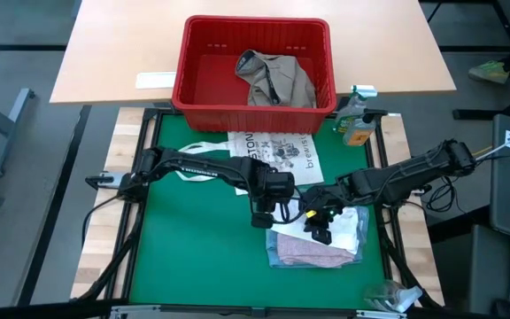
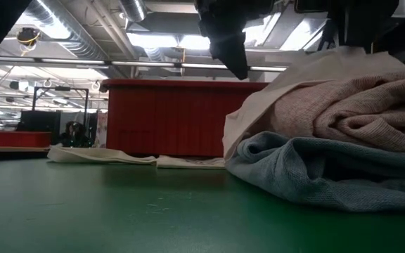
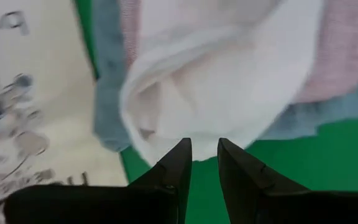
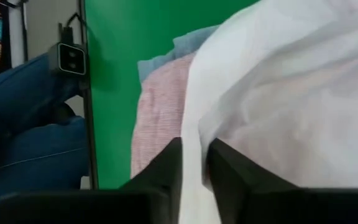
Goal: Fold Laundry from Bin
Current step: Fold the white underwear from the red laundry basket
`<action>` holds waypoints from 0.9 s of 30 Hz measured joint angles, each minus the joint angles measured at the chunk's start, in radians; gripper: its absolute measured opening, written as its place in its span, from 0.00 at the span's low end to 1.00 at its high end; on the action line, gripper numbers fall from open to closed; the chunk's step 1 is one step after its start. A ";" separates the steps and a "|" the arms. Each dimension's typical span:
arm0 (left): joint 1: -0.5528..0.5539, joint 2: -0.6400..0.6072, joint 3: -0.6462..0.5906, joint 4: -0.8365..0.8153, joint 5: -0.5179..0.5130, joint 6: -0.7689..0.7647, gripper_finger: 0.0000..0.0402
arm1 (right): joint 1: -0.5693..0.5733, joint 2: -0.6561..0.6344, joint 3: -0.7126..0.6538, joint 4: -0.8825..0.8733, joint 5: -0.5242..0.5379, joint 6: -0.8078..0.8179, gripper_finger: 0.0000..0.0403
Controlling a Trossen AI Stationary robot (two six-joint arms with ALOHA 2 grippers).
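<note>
Stacking step: white piece lies atop pink and light blue pile on green tabletop. Your right hand over it, fingers narrow, cloth edge between them. Left hand beside pile, narrow, empty. Next, probably: lift clear, fetch khaki-grey garment from bin.

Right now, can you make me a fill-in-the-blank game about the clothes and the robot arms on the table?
1. The khaki-grey garment lies inside the ____ bin.
2. In the pile, the pink garment lies on top of the light ____ one.
3. The table mat under the pile is ____.
4. Both the left gripper and the right gripper are by the ____ cloth.

Missing words: red; blue; green; white
</note>
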 joint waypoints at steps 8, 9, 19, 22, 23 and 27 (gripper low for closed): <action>-0.008 0.000 -0.001 -0.005 -0.077 -0.152 0.18 | 0.000 0.006 0.000 -0.007 0.005 0.000 0.36; -0.005 0.000 -0.001 -0.014 -0.077 -0.159 0.18 | -0.001 0.006 0.000 -0.014 0.002 0.000 0.37; 0.008 -0.001 -0.001 -0.190 -0.064 -0.157 0.18 | 0.000 0.006 0.000 -0.005 -0.224 -0.003 0.39; 0.006 -0.002 -0.001 -0.217 -0.065 -0.154 0.18 | 0.000 0.006 0.000 -0.004 -0.276 -0.012 0.39; 0.004 -0.002 -0.001 -0.223 -0.065 -0.154 0.18 | 0.000 0.006 0.000 -0.004 -0.276 -0.017 0.39; 0.003 -0.017 -0.002 -0.266 -0.065 -0.131 0.18 | -0.001 0.006 0.000 -0.003 -0.236 -0.038 0.39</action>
